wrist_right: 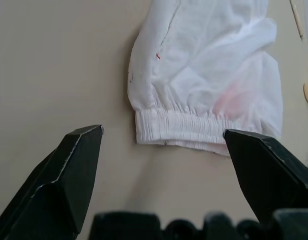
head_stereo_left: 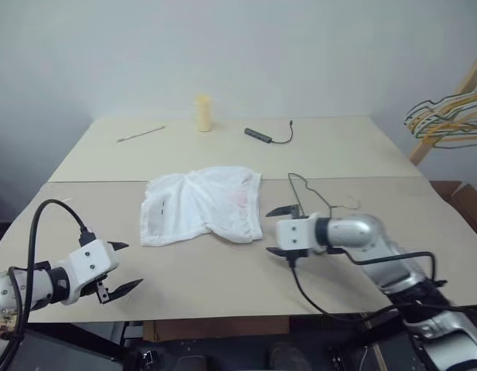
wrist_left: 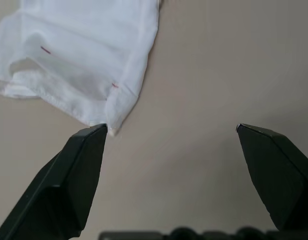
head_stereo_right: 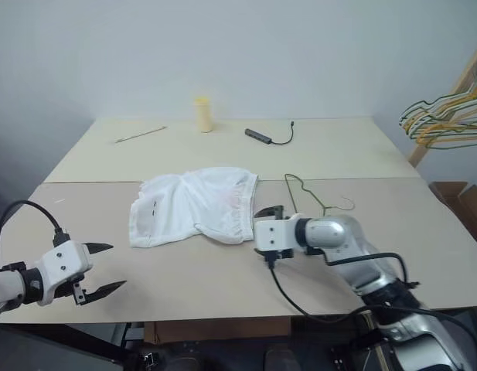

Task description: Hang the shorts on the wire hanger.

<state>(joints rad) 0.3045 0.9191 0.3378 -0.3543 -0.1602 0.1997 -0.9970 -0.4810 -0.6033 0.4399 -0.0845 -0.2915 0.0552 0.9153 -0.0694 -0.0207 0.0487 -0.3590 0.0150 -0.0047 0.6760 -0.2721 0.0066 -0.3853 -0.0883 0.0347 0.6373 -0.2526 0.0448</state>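
The white shorts (head_stereo_left: 203, 205) lie flat in the middle of the beige table (head_stereo_left: 223, 286), with the gathered waistband toward the right and a faint pink smudge near it. The thin dark wire hanger (head_stereo_left: 306, 188) lies on the table just right of the shorts, partly hidden behind my right arm. My right gripper (head_stereo_left: 275, 230) is open, hovering just right of the waistband and pointing at it; the right wrist view shows the waistband (wrist_right: 178, 131) between the finger lines. My left gripper (head_stereo_left: 128, 267) is open near the front left edge, short of the shorts' hem corner (wrist_left: 111, 129).
At the back of the table stand a yellow cylinder (head_stereo_left: 202, 114), a black adapter with a cable (head_stereo_left: 259, 135) and a thin stick (head_stereo_left: 141, 134). A bunch of yellow, green and orange hangers (head_stereo_left: 447, 116) hangs on a wooden rack at the far right.
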